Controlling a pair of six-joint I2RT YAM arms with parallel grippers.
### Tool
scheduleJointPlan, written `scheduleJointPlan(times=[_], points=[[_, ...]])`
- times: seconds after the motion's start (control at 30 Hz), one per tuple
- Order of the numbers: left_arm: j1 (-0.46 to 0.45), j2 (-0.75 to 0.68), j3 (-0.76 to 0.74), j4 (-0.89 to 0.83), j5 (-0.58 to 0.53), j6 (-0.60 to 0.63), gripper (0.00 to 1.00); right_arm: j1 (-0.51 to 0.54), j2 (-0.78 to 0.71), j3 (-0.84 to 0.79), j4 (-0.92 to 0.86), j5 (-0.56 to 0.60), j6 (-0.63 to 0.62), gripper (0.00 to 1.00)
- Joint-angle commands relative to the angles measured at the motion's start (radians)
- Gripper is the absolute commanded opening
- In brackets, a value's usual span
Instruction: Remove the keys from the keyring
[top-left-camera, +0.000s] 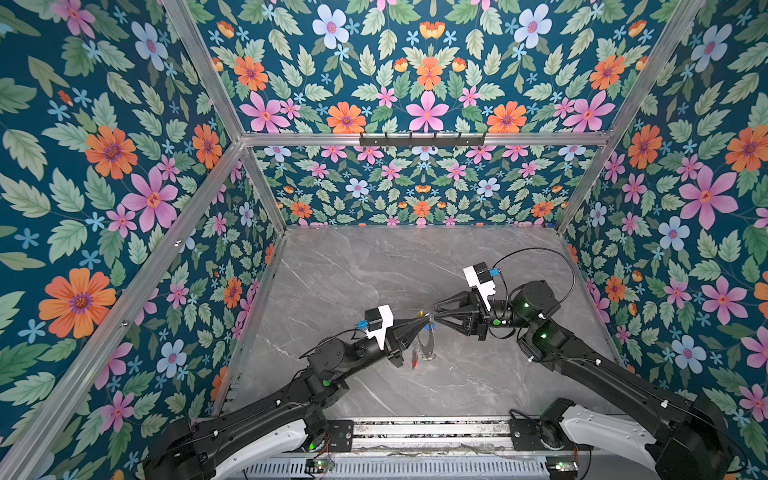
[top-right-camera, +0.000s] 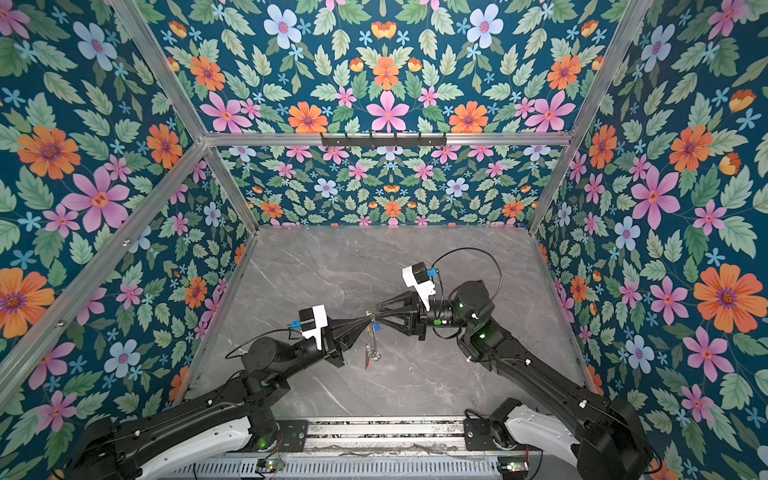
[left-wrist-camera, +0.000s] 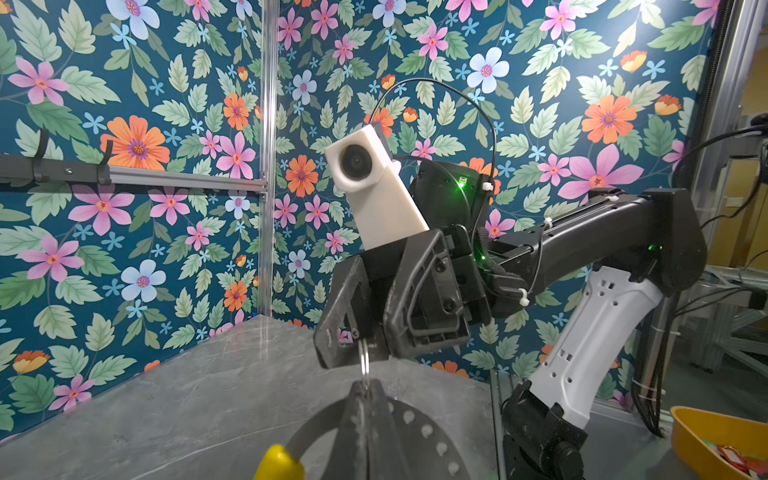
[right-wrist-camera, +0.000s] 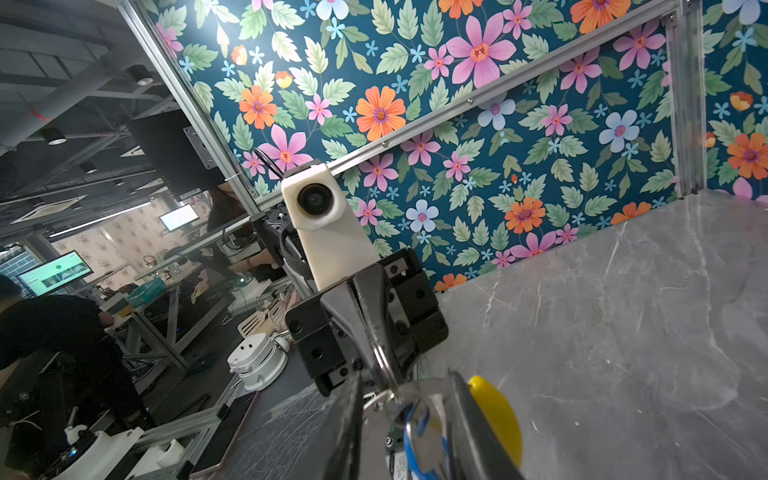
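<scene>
So the whole booth was wrapped in floral walls (top-left-camera: 104, 166), with a grey marble surface (top-left-camera: 374, 270) at the bottom. Both black arms reached in from the near edge, and their tips nearly met over the middle of the surface.

The left tool (top-left-camera: 424, 321) was clenched tight on the rim of the keyring (top-left-camera: 426, 345), which hung below it edge-on in both top views. Its bottom hung well clear of the surface. The left wrist view showed the grey band (left-wrist-camera: 419, 424) curving around the clamped fingers, with a yellow-headed key (left-wrist-camera: 278, 463) right up close.

The right tool (top-left-camera: 435, 316) pointed straight at the left one. Its jaws were apart, and a small split ring (left-wrist-camera: 364, 357) sat in the gap. Neither finger was clearly pressing on it.

All three keys were on the ring. The blue-tagged key (right-wrist-camera: 419, 440) dangled between the right tool's fingers up near the grip point. The red-tagged key (top-left-camera: 414, 358) hung down at the ring's low end, on the left arm's side.
</scene>
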Motion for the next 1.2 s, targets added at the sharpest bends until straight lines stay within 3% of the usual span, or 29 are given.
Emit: scheduleJointPlan(times=[0.0, 0.43, 0.67, 0.9, 1.07, 1.1, 1.17], points=[[-0.001, 0.001, 0.009, 0.061, 0.019, -0.004, 0.0, 0.001, -0.001, 0.002, 0.037, -0.009, 0.017, 0.3], [0.0, 0.026, 0.015, 0.071, 0.027, -0.005, 0.0, 0.009, 0.004, 0.025, 0.022, -0.036, 0.017, 0.16], [-0.001, 0.019, 0.01, 0.085, 0.015, -0.003, 0.0, 0.012, 0.007, 0.018, 0.016, -0.04, 0.014, 0.14], [0.001, 0.027, 0.012, 0.092, 0.017, -0.005, 0.0, 0.016, 0.006, 0.018, 0.02, -0.044, 0.013, 0.01], [0.0, 0.031, 0.015, 0.09, 0.001, -0.012, 0.0, 0.023, 0.003, 0.023, -0.009, -0.043, 0.003, 0.0], [0.001, 0.026, 0.016, 0.08, -0.012, -0.014, 0.01, 0.023, -0.009, 0.027, -0.039, -0.033, -0.01, 0.0], [0.002, 0.009, 0.026, 0.028, -0.033, -0.014, 0.17, 0.023, -0.036, 0.04, -0.13, -0.009, -0.052, 0.0]])
